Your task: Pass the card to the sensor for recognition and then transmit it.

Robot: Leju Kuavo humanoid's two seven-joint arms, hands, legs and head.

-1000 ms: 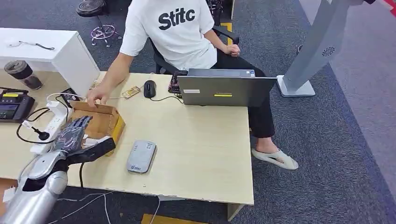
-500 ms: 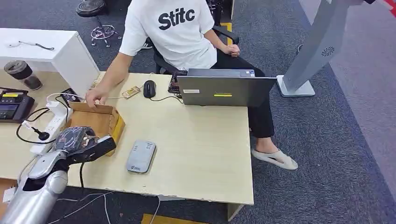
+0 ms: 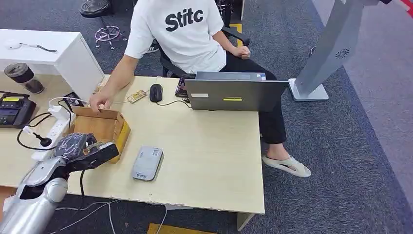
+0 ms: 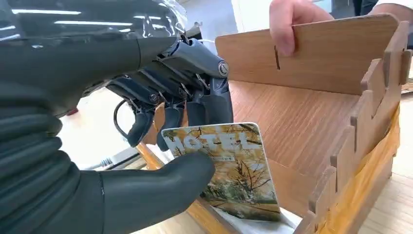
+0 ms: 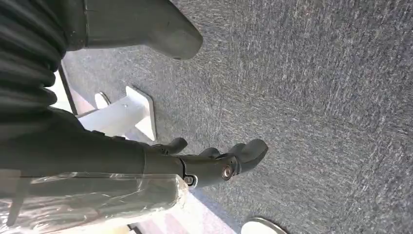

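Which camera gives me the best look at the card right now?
The left wrist view: the card, printed with autumn trees, stands pinched between the left hand's thumb and fingers at the wooden box. In the head view the left hand covers it, so the card cannot be made out. The right wrist view looks at carpet.

Card [image 4: 229, 168]: a thin rectangular card printed with an autumn-tree picture in yellow and orange and pale lettering across its upper edge. It stands tilted, nearly on edge, at the open side of a wooden box [image 4: 311, 122], pinched between the thumb and the dark fingers [image 4: 209, 105] of the left robot hand [image 3: 80, 146].

Sensor [image 3: 147, 163]: a flat grey device with rounded corners and a small label, lying on the tabletop [image 3: 204, 146] just beside the box, apart from the card.
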